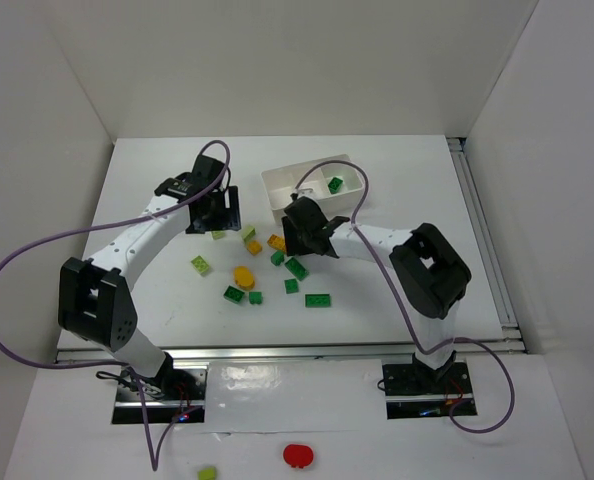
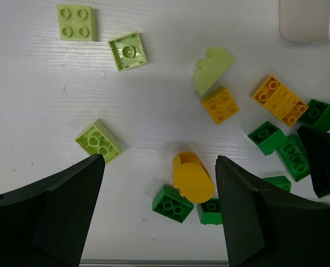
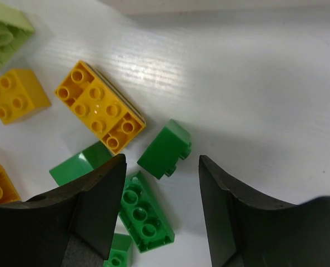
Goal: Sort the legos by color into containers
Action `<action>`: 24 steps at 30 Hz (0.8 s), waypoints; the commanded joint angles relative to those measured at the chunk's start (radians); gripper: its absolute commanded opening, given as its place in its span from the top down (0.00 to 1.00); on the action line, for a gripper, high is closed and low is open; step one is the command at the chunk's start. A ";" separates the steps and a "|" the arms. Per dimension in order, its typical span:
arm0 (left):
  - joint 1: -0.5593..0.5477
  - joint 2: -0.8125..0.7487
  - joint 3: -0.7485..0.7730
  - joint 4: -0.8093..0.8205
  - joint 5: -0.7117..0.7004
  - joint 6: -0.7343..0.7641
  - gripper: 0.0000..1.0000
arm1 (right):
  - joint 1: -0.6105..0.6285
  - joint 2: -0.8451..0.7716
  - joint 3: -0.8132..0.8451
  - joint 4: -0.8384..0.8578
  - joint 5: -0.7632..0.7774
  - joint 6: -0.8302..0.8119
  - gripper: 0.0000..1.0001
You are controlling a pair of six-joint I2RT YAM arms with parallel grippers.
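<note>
My left gripper (image 2: 159, 162) hangs over the left-middle of the table (image 1: 147, 190), spread wide and empty. Its jaws frame the rounded orange-yellow piece (image 2: 191, 178) without touching it. The legos (image 1: 277, 270) lie scattered midway between the near and far edges. Over their right side my right gripper (image 3: 162, 160) is only partly open and holds nothing, with a dark green brick (image 3: 165, 149) between its fingers. I judge that brick to be the pick in hand. I'd descend straight, keep one finger clear of the long green brick (image 3: 145, 214) just beside it, and close on the smooth flat sides. The brick is small and glossy and seems tipped on its side. Toward the far edge, the white tray (image 1: 277, 180) holds one green brick (image 1: 334, 184); I cannot tell in which compartment.
</note>
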 commanded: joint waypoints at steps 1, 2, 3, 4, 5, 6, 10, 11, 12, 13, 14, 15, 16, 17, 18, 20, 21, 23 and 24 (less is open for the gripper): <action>0.003 0.012 0.034 0.001 0.030 -0.009 0.10 | -0.011 0.027 0.005 0.086 0.038 0.019 0.38; 0.003 0.012 0.034 0.010 0.031 -0.009 0.11 | -0.011 0.040 0.027 0.077 0.050 0.019 0.38; 0.003 0.012 0.034 0.010 0.031 -0.009 0.11 | -0.011 0.050 0.039 0.064 0.050 0.019 0.38; 0.003 0.021 0.034 0.010 0.031 -0.009 0.11 | -0.011 0.061 0.050 0.063 0.061 0.019 0.40; 0.003 0.021 0.034 0.010 0.031 -0.009 0.11 | -0.011 0.072 0.059 0.054 0.061 0.019 0.44; 0.003 0.021 0.034 0.010 0.031 -0.009 0.11 | -0.011 0.072 0.059 0.054 0.072 0.030 0.49; 0.003 0.021 0.034 0.010 0.021 0.000 0.11 | -0.011 0.008 0.048 0.048 0.090 0.030 0.70; 0.003 0.021 0.034 0.010 0.021 0.000 0.11 | -0.011 -0.006 0.048 0.016 0.099 0.030 0.70; 0.003 0.021 0.034 0.010 0.021 0.000 0.11 | -0.011 -0.025 0.048 0.001 0.127 0.030 0.70; 0.003 0.012 0.034 0.010 0.021 0.000 0.11 | -0.011 -0.066 0.048 -0.010 0.136 0.030 0.70; 0.003 0.012 0.034 0.010 0.021 0.000 0.11 | -0.011 -0.089 0.048 -0.024 0.152 0.030 0.70; 0.003 0.012 0.034 0.010 0.021 0.000 0.11 | -0.011 -0.110 0.059 -0.050 0.194 0.015 0.70; 0.003 0.012 0.034 0.010 0.021 0.000 0.11 | -0.020 -0.130 0.068 -0.065 0.220 0.003 0.70; 0.003 0.012 0.034 0.010 0.021 0.000 0.11 | -0.020 -0.166 0.068 -0.079 0.237 -0.007 0.70; 0.003 0.012 0.034 0.010 0.021 0.000 0.11 | -0.049 -0.181 0.080 -0.094 0.248 -0.007 0.70; 0.003 0.021 0.034 0.010 0.021 -0.015 0.11 | -0.085 -0.201 0.094 -0.095 0.258 -0.031 0.70; 0.003 0.021 0.034 0.010 0.012 -0.015 0.11 | -0.127 -0.201 0.119 -0.076 0.245 -0.031 0.70; 0.003 0.021 0.025 0.010 0.012 -0.027 0.11 | -0.162 -0.159 0.152 -0.064 0.245 -0.051 0.70; 0.003 0.021 0.025 0.010 0.012 -0.027 0.11 | -0.191 -0.140 0.200 -0.055 0.245 -0.051 0.70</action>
